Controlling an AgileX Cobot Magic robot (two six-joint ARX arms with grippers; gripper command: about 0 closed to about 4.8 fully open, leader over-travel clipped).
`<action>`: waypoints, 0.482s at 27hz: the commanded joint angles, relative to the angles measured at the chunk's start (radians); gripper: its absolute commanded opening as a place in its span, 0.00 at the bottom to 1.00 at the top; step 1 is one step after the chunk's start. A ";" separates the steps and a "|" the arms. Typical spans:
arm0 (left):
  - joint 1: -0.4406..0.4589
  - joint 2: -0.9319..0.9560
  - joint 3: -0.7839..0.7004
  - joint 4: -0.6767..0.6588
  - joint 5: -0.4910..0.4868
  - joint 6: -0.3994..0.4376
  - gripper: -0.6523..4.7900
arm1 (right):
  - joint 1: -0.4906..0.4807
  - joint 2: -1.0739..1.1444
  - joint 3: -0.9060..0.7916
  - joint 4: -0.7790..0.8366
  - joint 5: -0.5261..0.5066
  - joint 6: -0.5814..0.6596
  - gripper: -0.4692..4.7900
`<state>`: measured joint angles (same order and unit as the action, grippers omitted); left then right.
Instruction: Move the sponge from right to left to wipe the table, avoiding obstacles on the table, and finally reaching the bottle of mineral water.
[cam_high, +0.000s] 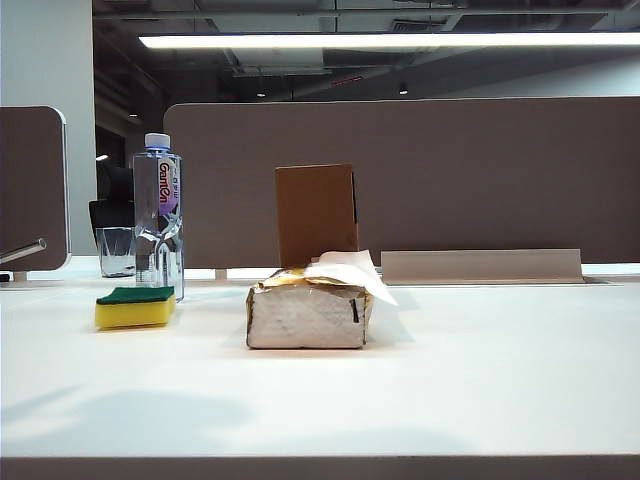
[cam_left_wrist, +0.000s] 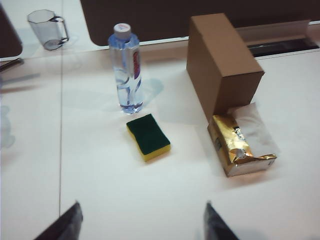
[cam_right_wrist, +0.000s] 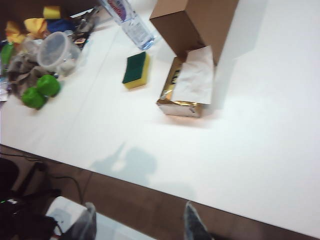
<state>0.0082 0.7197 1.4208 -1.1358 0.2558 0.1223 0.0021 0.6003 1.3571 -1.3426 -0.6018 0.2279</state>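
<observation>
Tabletop (cam_high: 480, 370) fills the scene, white and bare across its whole near half up to the thin dark front edge, with wide open room right of the obstacles. Behind it stands a brown divider panel (cam_high: 450, 170). Cardboard box (cam_high: 316, 213) stands upright near the middle, and the tissue pack (cam_high: 307, 316) lies just in front of it, touching or nearly so, a white tissue spilling off its gold top. The bottle of mineral water (cam_high: 158, 215) stands upright toward the left, a glass cup (cam_high: 115, 251) behind it near the far edge. The sponge (cam_high: 135, 307) lies flat, green side up, just in front of the bottle, with a clear lane between it and the tissue pack. The left end effector (cam_left_wrist: 142, 227) hangs above the near tabletop, its 2 fingers (cam_left_wrist: 65, 227) apart and holding nothing. The right end effector (cam_right_wrist: 140, 225) hangs out past the front edge, fingers (cam_right_wrist: 195, 222) likewise apart and empty.
</observation>
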 joint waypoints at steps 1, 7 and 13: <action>0.000 -0.043 -0.033 0.016 -0.040 0.001 0.69 | 0.001 -0.003 0.003 -0.008 0.062 -0.029 0.52; 0.000 -0.124 -0.092 0.020 -0.120 0.001 0.69 | 0.001 -0.048 0.003 -0.013 0.283 -0.080 0.52; 0.000 -0.186 -0.140 0.048 -0.169 0.002 0.69 | 0.001 -0.090 0.001 0.024 0.440 -0.111 0.52</action>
<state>0.0082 0.5472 1.2903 -1.1179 0.1066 0.1226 0.0025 0.5194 1.3552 -1.3567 -0.1963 0.1291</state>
